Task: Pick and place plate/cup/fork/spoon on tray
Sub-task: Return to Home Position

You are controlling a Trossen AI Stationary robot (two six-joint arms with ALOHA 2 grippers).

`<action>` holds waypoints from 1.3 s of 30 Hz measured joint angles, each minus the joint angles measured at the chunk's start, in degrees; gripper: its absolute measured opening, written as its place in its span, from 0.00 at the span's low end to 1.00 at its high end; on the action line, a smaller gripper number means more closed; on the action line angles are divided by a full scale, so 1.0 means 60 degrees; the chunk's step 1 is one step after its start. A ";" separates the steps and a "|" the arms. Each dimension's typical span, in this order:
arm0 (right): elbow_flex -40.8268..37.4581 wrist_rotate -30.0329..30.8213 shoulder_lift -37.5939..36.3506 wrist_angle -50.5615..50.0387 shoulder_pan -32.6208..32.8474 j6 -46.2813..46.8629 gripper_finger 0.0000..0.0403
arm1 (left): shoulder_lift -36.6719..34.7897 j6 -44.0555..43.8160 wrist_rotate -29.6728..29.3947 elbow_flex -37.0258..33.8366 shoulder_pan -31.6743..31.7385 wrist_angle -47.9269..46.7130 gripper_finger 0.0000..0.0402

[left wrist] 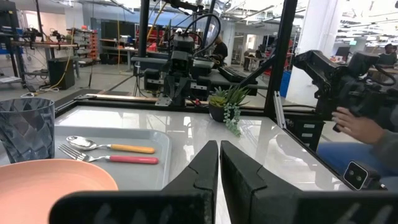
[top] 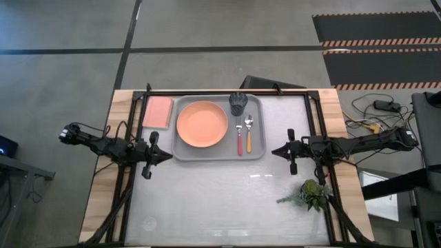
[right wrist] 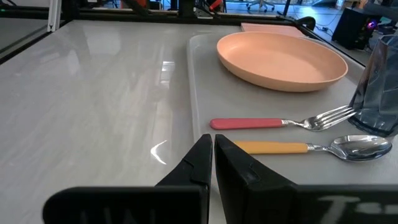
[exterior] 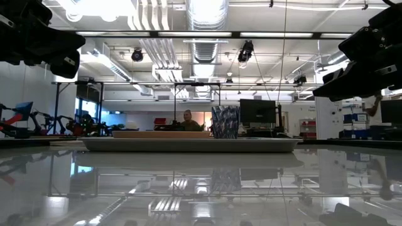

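Note:
The grey tray [top: 258, 153] lies at the table's far middle. On it rest the salmon-orange plate [top: 202, 124], the dark blue-grey cup [top: 238, 103] standing upright at the far side, the red-handled fork [top: 240, 138] and the orange-handled spoon [top: 249, 135], lying side by side right of the plate. My left gripper [top: 169, 156] hovers shut and empty just left of the tray's near left corner. My right gripper [top: 274, 151] hovers shut and empty just right of the tray. The tableware also shows in the left wrist view [left wrist: 112, 153] and in the right wrist view [right wrist: 280, 59].
A pink flat rectangle [top: 158, 111] lies left of the tray. A small green plant [top: 311, 193] stands at the near right. Black frame bars [top: 227, 91] run along the table's far and side edges. A person's hand [left wrist: 364, 124] shows beyond the table's near side.

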 joint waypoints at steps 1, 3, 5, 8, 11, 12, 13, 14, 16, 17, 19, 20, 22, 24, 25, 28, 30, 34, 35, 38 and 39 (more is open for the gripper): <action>0.0000 0.0003 -0.0010 -0.0003 0.0007 -0.0090 0.02 | 0.0000 0.0000 0.0000 0.0000 0.0000 0.0001 0.00; 0.0000 -0.0002 -0.0132 -0.0002 0.0005 -0.0701 0.02 | 0.0000 0.0000 0.0000 0.0000 0.0000 0.0000 0.00; 0.0000 -0.0001 -0.0431 0.0121 0.0004 -0.1419 0.02 | 0.0000 0.0000 0.0000 0.0000 0.0000 0.0001 0.00; 0.0000 0.0000 -0.1032 0.0607 0.0000 -0.2441 0.02 | 0.0000 0.0000 0.0000 0.0000 0.0000 0.0003 0.00; 0.0000 0.0000 -0.1615 0.0674 -0.0076 -0.2975 0.02 | 0.0000 0.0000 0.0000 0.0000 0.0000 0.0004 0.00; 0.0000 0.0005 -0.1773 0.0672 -0.0105 -0.2944 0.02 | 0.0000 0.0000 0.0001 0.0000 0.0000 0.0003 0.00; 0.0000 0.0007 -0.1907 0.0674 -0.0129 -0.2806 0.02 | 0.0002 0.0000 0.0004 0.0000 0.0000 0.0002 0.00; 0.0000 0.0025 -0.2014 0.0678 -0.0146 -0.2606 0.02 | 0.0004 0.0000 0.0002 0.0000 0.0000 0.0001 0.00; 0.0000 0.0001 -0.2165 0.0711 -0.0146 -0.2324 0.02 | 0.0004 0.0000 0.0000 0.0000 0.0000 0.0003 0.00; 0.0000 -0.0001 -0.2234 0.0615 -0.0146 -0.2195 0.02 | 0.0004 0.0000 0.0004 0.0000 0.0000 0.0004 0.00; 0.0000 0.0003 -0.2452 0.0604 -0.0153 -0.2105 0.02 | 0.0004 0.0000 0.0004 0.0000 0.0000 0.0001 0.00; 0.0000 0.0006 -0.2584 0.0596 -0.0153 -0.2105 0.02 | 0.0004 0.0000 0.0002 0.0000 -0.0001 0.0003 0.00; -0.0004 0.0005 -0.2873 0.0612 -0.0153 -0.2104 0.02 | 0.0004 0.0000 0.0003 0.0000 0.0000 0.0004 0.00; -0.0004 0.0004 -0.3187 0.0626 -0.0153 -0.1995 0.02 | 0.0004 0.0000 0.0003 0.0000 -0.0001 0.0003 0.00; -0.0004 0.0007 -0.3354 0.0669 -0.0153 -0.1891 0.02 | 0.0002 0.0000 0.0002 0.0000 0.0000 0.0002 0.00; -0.0004 0.0000 -0.3399 0.0829 -0.0153 -0.1448 0.02 | 0.0004 0.0000 0.0007 0.0000 0.0000 0.0001 0.00; -0.0004 0.0002 -0.3398 0.0939 -0.0168 -0.1349 0.02 | 0.0007 0.0000 0.0004 0.0000 -0.0003 0.0004 0.00; -0.0004 0.0000 -0.3399 0.0870 -0.0168 -0.0915 0.02 | 0.0013 0.0000 0.0007 0.0000 0.0000 0.0004 0.00; -0.0004 -0.0001 -0.3402 0.0877 -0.0168 -0.0828 0.02 | 0.0015 0.0000 0.0007 0.0000 -0.0001 0.0004 0.00; -0.0004 0.0000 -0.3351 0.0889 -0.0168 -0.0677 0.02 | 0.0018 0.0000 0.0007 0.0000 0.0000 0.0004 0.00; -0.0004 0.0000 -0.3294 0.0889 -0.0168 -0.0677 0.02 | 0.0018 0.0000 0.0007 0.0000 0.0000 0.0004 0.00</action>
